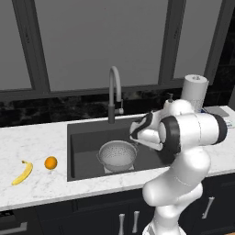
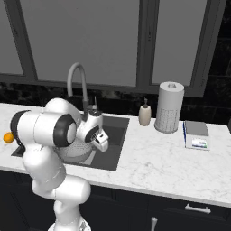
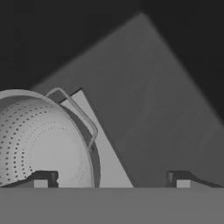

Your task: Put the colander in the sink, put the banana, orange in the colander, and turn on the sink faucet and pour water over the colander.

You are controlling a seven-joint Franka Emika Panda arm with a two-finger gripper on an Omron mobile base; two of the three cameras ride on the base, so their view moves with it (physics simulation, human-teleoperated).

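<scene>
The silver perforated colander (image 1: 118, 155) (image 2: 76, 153) (image 3: 39, 140) stands upright in the dark sink (image 1: 85, 137) (image 2: 115, 135) (image 3: 153, 109), on the lighter square at its bottom. My gripper (image 1: 134, 137) (image 3: 116, 179) hangs open just above the colander's right side and holds nothing. In the hand view one fingertip (image 3: 43, 179) is over the bowl and the other over the sink floor, with a colander handle (image 3: 81, 116) ahead between them. The banana (image 1: 23, 173) and the orange (image 1: 51, 162) (image 2: 8, 137) lie on the counter left of the sink. The faucet (image 1: 114, 89) (image 2: 76, 79) arches behind the basin.
A white paper-towel roll (image 1: 195, 92) (image 2: 169, 107) and a soap dispenser (image 2: 145, 113) stand on the counter to the right of the sink. Further right lies a small flat box (image 2: 196, 134). Dark windows run behind the counter.
</scene>
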